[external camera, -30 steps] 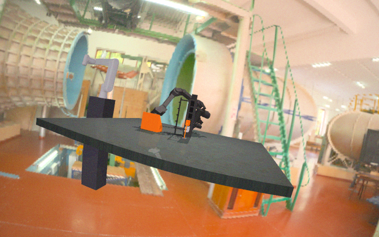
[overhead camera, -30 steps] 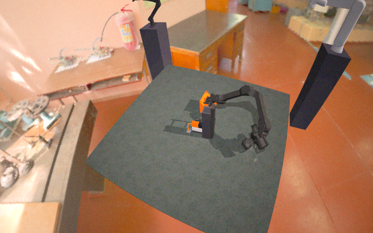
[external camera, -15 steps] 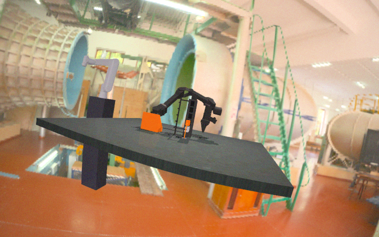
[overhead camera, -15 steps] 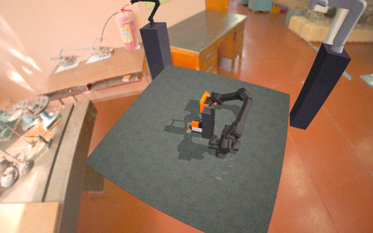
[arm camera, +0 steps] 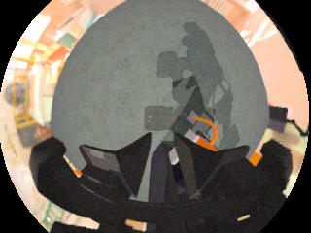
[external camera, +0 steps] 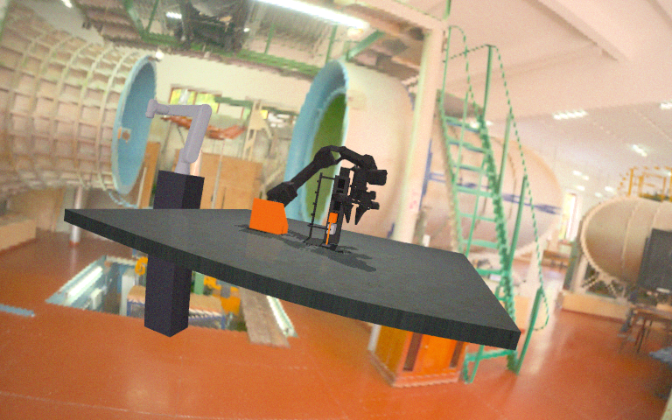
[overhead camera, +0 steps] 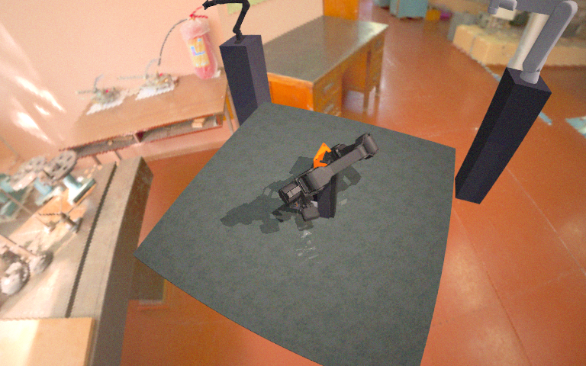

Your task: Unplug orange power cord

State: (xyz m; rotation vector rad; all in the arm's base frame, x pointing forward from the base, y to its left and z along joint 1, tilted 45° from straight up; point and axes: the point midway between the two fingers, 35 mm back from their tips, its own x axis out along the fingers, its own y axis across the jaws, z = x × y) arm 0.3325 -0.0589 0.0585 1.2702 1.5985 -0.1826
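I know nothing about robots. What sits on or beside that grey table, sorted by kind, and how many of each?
Robot arm on its orange base: 1
Power strip, standing upright: 1
Orange plug with cord: 1
Dark pillars beside the table: 2
Total: 5

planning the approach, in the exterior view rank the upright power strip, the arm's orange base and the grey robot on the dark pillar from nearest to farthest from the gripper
1. Upright power strip: right beside the gripper, just to its left in the picture.
2. Orange base: on the table, further left.
3. Grey robot: atop the dark pillar at the table's far-left edge.
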